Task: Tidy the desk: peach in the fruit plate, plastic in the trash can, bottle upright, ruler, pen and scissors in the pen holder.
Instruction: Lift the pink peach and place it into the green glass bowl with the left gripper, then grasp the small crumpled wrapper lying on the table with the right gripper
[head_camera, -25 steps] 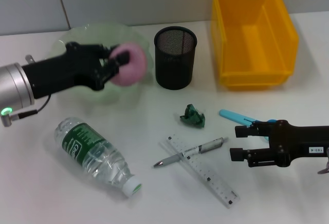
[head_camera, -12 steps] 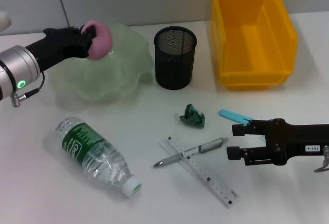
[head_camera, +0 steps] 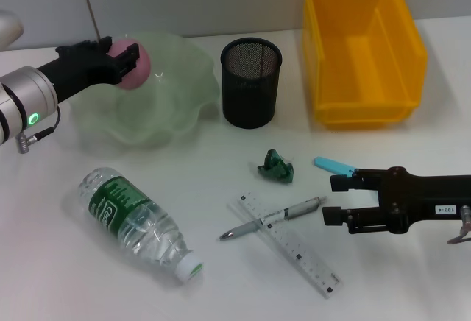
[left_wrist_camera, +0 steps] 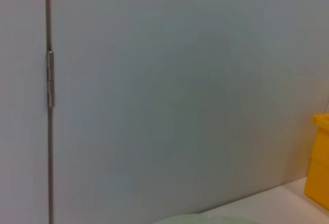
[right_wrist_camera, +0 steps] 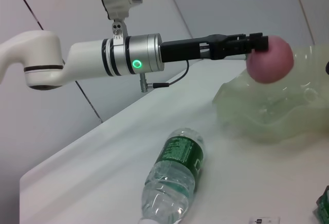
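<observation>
My left gripper (head_camera: 118, 56) is opening and letting go of the pink peach (head_camera: 137, 71) over the far left part of the pale green fruit plate (head_camera: 165, 111). The right wrist view shows the peach (right_wrist_camera: 270, 59) at the fingertips above the plate (right_wrist_camera: 262, 116). My right gripper (head_camera: 333, 200) is open, low over the table just right of the pen (head_camera: 272, 218), which lies across the clear ruler (head_camera: 294, 246). The blue scissors (head_camera: 333, 165) are partly hidden behind the right gripper. The bottle (head_camera: 138, 221) lies on its side. Crumpled green plastic (head_camera: 277, 165) lies mid-table.
The black mesh pen holder (head_camera: 251, 82) stands right of the plate. The yellow bin (head_camera: 360, 48) stands at the back right. The left wrist view shows mostly the wall.
My left gripper has carried the peach from the plate's right side down and over to its far left part. My right gripper has edged left toward the pen.
</observation>
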Available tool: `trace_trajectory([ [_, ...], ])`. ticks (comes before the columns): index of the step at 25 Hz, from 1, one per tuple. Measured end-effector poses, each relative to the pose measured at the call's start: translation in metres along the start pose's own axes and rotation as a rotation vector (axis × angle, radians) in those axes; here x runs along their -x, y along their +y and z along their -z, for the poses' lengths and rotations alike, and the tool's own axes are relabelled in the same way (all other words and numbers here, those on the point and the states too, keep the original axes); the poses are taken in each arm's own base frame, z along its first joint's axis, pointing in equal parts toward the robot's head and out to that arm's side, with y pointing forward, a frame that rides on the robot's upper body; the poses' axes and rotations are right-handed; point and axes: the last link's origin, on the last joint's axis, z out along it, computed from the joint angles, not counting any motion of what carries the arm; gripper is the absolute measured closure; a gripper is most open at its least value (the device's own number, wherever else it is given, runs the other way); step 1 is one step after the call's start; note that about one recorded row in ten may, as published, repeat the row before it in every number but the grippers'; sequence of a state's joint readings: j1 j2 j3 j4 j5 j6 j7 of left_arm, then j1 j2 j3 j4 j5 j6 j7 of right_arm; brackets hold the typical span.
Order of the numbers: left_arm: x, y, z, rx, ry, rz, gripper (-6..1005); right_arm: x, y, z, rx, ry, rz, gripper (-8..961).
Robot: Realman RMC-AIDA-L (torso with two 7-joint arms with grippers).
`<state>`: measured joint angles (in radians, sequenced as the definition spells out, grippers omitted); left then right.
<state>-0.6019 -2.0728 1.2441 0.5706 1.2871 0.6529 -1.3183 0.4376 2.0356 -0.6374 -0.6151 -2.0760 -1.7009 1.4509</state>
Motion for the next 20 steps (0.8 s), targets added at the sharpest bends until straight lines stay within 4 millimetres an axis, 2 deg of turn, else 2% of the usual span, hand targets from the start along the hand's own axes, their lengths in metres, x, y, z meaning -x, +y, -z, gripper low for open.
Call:
trace_trajectory([
  [10,-0.002,0.002,0.0,0.018,0.007,0.005,286,0.001,-0.001,0.0,-0.004,-0.004,0.001,153],
  [13,-0.008,0.015,0.009,0.14,0.053,0.038,151,0.001,-0.003,0.0,-0.018,-0.006,0.0,153],
  [16,-0.013,0.024,0.02,0.24,0.089,0.042,154,0.002,-0.006,0.001,-0.041,-0.012,-0.008,153],
  [20,-0.023,0.049,0.057,0.492,0.161,-0.019,159,0.004,-0.008,0.0,-0.051,-0.025,-0.024,153],
])
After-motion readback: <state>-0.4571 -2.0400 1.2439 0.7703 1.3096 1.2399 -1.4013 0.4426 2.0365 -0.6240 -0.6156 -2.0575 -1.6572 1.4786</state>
